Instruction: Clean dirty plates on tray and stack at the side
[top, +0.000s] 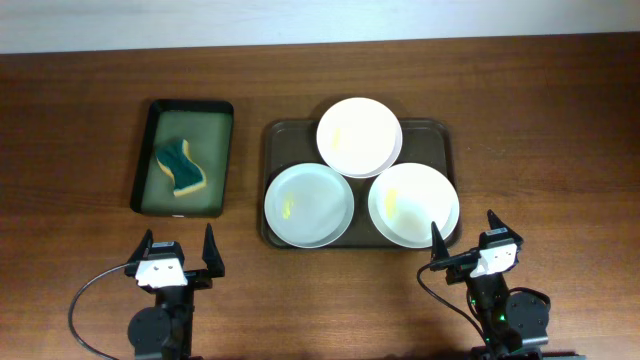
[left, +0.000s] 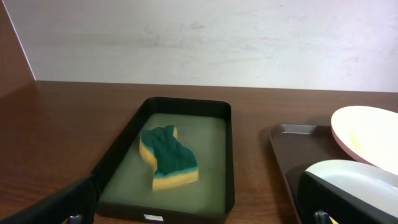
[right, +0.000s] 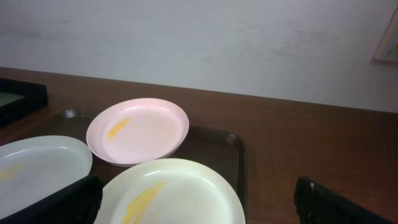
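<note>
The far plate, left plate and right plate are all sitting on the big brown tray, a bit right of the table's middle. The far plate is overlapping the rims of the two nearer ones, and those two are lying side by side, almost touching. Each one is showing a faint yellow smear, so I'm not counting any of them as clean.

Just left of that, a smaller black tray with a green inside is holding a wavy green and yellow sponge, lying flat.

Both arms are sitting at the near edge of the wooden table. The left gripper is sitting below the black tray, fingers spread wide with nothing between them. The right gripper is sitting just off the brown tray's near right corner, fingers also spread apart and gripping nothing. On my wrist feeds, the left camera is looking at the sponge and the right one at the plates.
</note>
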